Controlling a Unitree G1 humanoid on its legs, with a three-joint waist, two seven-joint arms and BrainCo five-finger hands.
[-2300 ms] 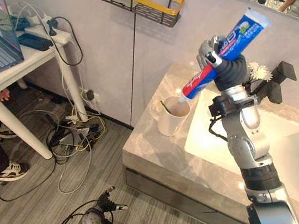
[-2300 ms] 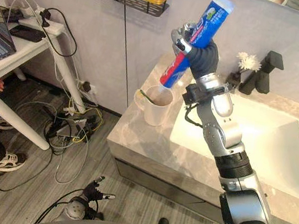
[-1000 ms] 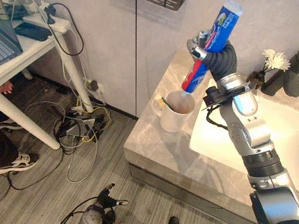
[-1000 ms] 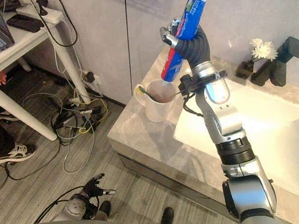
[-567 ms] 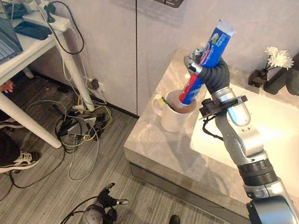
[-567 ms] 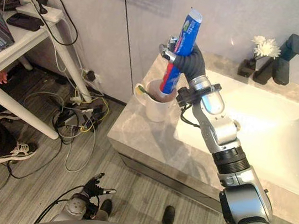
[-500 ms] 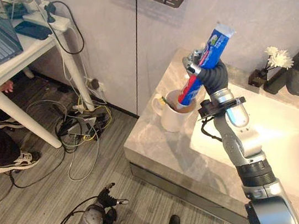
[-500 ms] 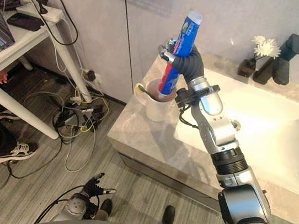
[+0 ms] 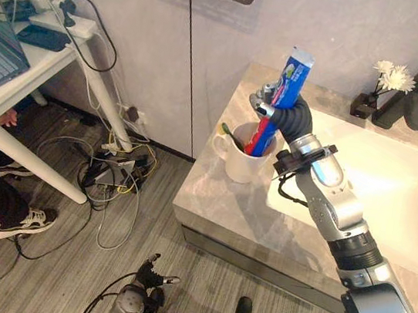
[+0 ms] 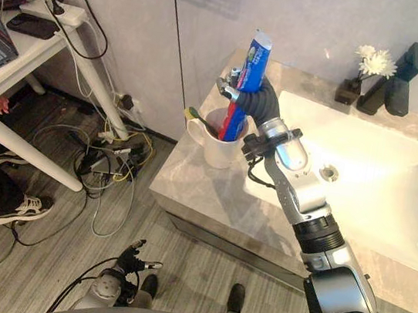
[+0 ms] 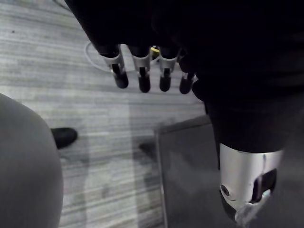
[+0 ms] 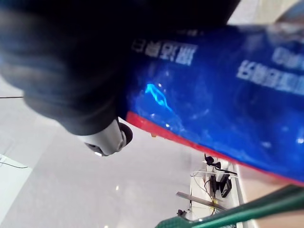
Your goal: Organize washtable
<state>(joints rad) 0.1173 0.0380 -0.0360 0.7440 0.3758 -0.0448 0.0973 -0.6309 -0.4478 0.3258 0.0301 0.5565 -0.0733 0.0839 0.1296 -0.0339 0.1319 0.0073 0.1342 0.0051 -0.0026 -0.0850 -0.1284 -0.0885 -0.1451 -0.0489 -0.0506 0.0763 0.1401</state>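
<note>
1. The right hand is curled round the middle of the toothpaste, gripping it.
2. The toothpaste stands nearly upright, its cap end down inside the mug and its flat end up, tilted toward the wall.
3. A toothbrush leans in the same mug.
4. The mug stands by the left edge of the tabletop, just beside the sink.
5. The left hand hangs over the floor, fingers straight, holding nothing.

Blue toothpaste tube upright, in white mug
</note>
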